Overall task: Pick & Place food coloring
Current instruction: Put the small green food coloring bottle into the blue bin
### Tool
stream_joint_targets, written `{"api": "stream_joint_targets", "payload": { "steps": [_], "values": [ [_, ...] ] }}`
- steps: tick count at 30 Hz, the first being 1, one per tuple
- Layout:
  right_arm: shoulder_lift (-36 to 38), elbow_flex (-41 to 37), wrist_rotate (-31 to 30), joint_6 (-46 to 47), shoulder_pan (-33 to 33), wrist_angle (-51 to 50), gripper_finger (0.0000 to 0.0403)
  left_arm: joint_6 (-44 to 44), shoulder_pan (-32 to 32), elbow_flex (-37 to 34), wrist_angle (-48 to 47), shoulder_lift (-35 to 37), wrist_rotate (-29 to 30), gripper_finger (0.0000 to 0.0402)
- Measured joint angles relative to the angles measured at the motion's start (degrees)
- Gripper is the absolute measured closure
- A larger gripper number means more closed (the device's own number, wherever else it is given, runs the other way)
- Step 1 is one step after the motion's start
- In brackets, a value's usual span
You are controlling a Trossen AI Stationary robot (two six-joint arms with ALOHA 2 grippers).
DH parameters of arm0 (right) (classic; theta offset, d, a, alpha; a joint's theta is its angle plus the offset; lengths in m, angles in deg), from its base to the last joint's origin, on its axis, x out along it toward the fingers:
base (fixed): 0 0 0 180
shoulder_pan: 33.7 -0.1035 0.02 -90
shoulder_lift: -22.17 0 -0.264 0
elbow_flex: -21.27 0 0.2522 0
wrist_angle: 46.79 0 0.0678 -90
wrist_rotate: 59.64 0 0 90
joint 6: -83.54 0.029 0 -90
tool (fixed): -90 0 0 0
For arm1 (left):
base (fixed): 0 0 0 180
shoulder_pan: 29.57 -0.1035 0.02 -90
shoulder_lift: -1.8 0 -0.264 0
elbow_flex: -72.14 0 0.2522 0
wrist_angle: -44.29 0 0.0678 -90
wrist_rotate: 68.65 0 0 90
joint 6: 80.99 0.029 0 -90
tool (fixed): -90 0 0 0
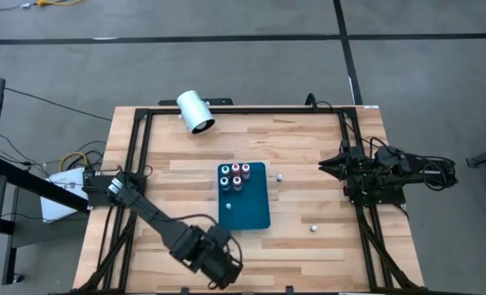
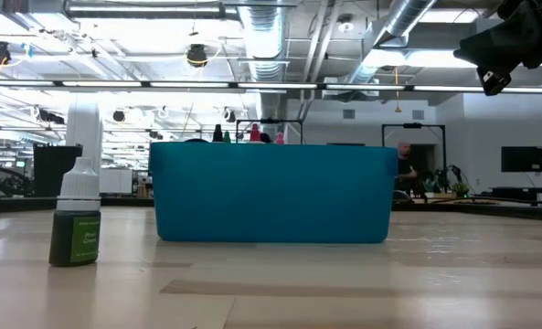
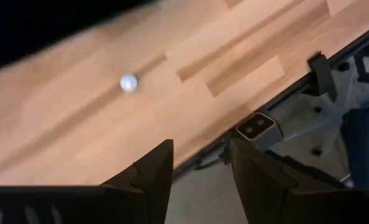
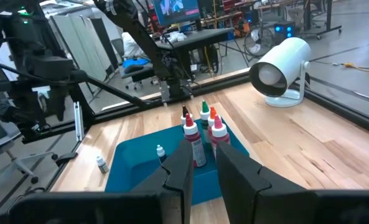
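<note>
Left tool (image 1: 223,269), at six o'clock, narrowly parted and empty, should descend squarely over the green-labelled bottle (image 1: 314,228) at six o'clock; right tool (image 4: 203,163) narrow, empty.

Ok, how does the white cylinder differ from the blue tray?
The white cylinder is round and pale; the blue tray is flat and rectangular. The cylinder sits by the table's edge, the tray mid-table. The tray holds small bottles; the cylinder shows none. Both rest on the wooden table, untouched.

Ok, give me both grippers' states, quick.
Left gripper: open, holding nothing, over the table's near edge.
Right gripper: nearly closed, holding nothing, parked at the right side.
</note>
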Motion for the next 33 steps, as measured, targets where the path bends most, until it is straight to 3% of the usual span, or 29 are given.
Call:
{"api": "stream_joint_targets", "payload": {
  "steps": [6,12,21,33],
  "values": [
    [-0.02,0.0,0.0,0.0,0.0,0.0,0.0343,-8.27,2.93,0.0,-0.02,-0.13,2.52,0.0251],
    [-0.02,0.0,0.0,0.0,0.0,0.0,0.0343,-10.02,3.09,-1.03,0.47,-0.13,5.87,0.0251],
    [0.0,0.0,0.33,0.0,0.0,-0.01,0.0343,-13.24,2.61,-10.84,7.25,-0.26,8.61,0.0251],
    [0.0,0.0,0.48,0.0,0.0,-0.02,0.0343,-18.26,2.5,-24.48,18.65,-0.2,7.52,0.0251]
  ]
}}
